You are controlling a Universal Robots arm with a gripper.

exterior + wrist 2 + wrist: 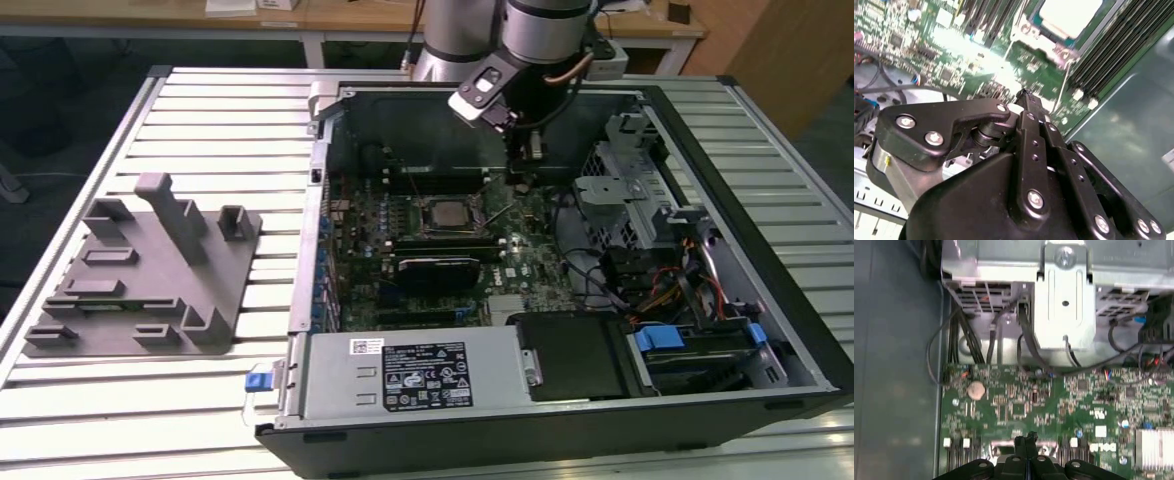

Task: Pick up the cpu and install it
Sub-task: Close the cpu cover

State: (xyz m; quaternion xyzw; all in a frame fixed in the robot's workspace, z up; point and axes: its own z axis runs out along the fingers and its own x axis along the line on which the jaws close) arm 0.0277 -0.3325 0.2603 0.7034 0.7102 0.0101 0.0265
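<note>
1 grey plastic block with upright posts (140,270) stands at the exterior view's left. 1 small square silvery-topped cpu (445,213) lies in the black metal-framed socket (419,228) on the green motherboard (523,262). It is probably light, stiff and fragile, best pinched by opposite edges. 1 black gripper (526,150) hovers further right, fingertips pressed together, holding nothing.

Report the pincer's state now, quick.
Pincer: closed, nothing visible between its tips, hovering over the motherboard; the cpu sits on that board, not in the pincer.
</note>
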